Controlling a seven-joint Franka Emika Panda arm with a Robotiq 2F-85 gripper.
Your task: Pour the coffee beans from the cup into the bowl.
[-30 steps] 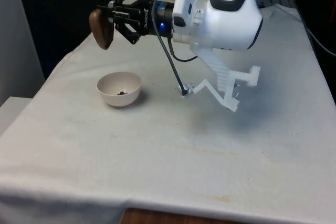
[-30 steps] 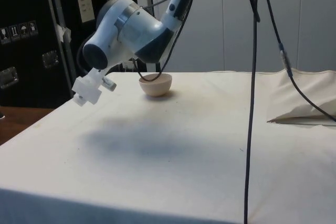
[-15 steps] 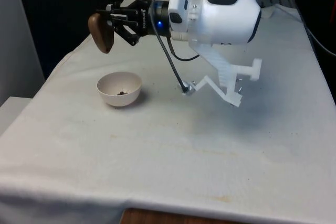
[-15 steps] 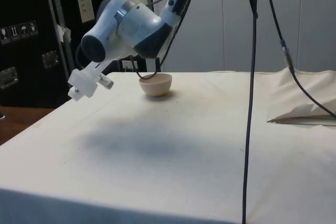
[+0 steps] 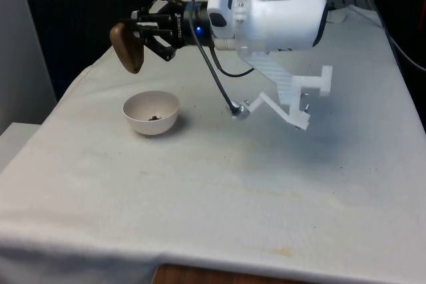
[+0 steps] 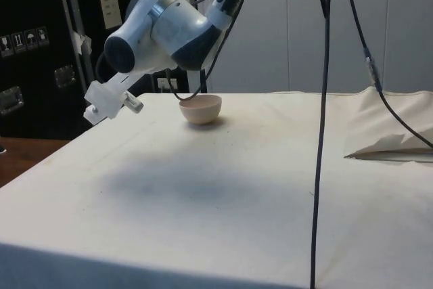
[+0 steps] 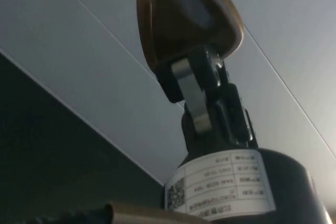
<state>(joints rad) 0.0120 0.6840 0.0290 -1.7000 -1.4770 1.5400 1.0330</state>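
Observation:
A brown cup (image 5: 128, 47) hangs in the air, lying on its side, with my gripper (image 5: 141, 34) shut on it. It is held above the table, just behind and slightly towards the front view's left of the pale bowl (image 5: 153, 124). The bowl stands on the white cloth and has a few dark coffee beans (image 5: 154, 117) at its bottom. In the wrist view the cup (image 7: 184, 14) is clamped between the fingers (image 7: 190, 90). In the side view the bowl (image 6: 201, 111) stands at the far end, and the arm hides the cup.
A black cable (image 5: 218, 74) loops down from the wrist to the white mount hanging right of the bowl. Another black cable (image 6: 321, 140) hangs across the side view. A bunched fold of white cloth (image 6: 392, 137) lies at the side view's right. The table's near edge (image 5: 219, 261) is in front.
The wrist has risen a little and turned; the cup has stayed shut in the gripper, tilting and dipping slightly above the bowl. The bowl has not moved.

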